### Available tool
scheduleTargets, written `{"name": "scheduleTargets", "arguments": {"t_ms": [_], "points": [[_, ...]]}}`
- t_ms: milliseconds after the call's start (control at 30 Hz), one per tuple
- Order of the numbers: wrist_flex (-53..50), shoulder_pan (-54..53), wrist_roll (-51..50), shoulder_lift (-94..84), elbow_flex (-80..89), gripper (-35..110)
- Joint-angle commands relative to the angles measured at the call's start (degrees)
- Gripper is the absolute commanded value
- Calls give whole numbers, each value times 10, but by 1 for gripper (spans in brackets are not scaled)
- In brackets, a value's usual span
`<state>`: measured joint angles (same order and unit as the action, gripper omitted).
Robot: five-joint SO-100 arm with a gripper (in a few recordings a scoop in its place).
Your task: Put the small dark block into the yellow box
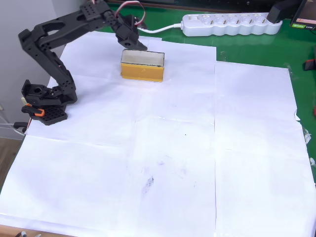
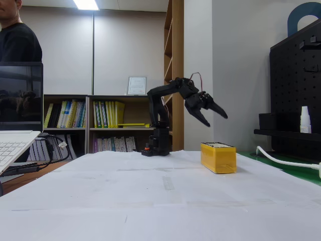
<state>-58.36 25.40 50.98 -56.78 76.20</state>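
Observation:
The yellow box (image 1: pixel 142 71) stands on the white paper at the back of the table, its cream inside facing up; in the fixed view the yellow box (image 2: pixel 218 157) sits right of the arm's base. My black gripper (image 2: pixel 214 118) hangs a little above the box, jaws spread open, with nothing visible between them. From overhead the gripper (image 1: pixel 134 46) is over the box's rear left rim. The small dark block is out of sight, and whether it lies inside the box cannot be told.
A long white power strip (image 1: pixel 232 24) lies on the green mat behind the box, its cable (image 2: pixel 281 159) running off to the left of the strip. A faint pencil smudge (image 1: pixel 148 182) marks the paper. A laptop (image 2: pixel 15 140) and a person (image 2: pixel 17 35) are at the left.

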Motion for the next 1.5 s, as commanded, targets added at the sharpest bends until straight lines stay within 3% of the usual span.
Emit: {"name": "scheduleTargets", "arguments": {"t_ms": [0,33,133,433,633,1067,1467], "points": [[-8,-60,30,96,-28,28],[-8,-83,43,115,-63,28],[1,-147,93,172,-185,9],[40,-226,231,437,-556,0],[43,-233,276,555,-696,0],[-207,-231,265,666,-702,0],[-266,-262,287,681,-702,0]]}}
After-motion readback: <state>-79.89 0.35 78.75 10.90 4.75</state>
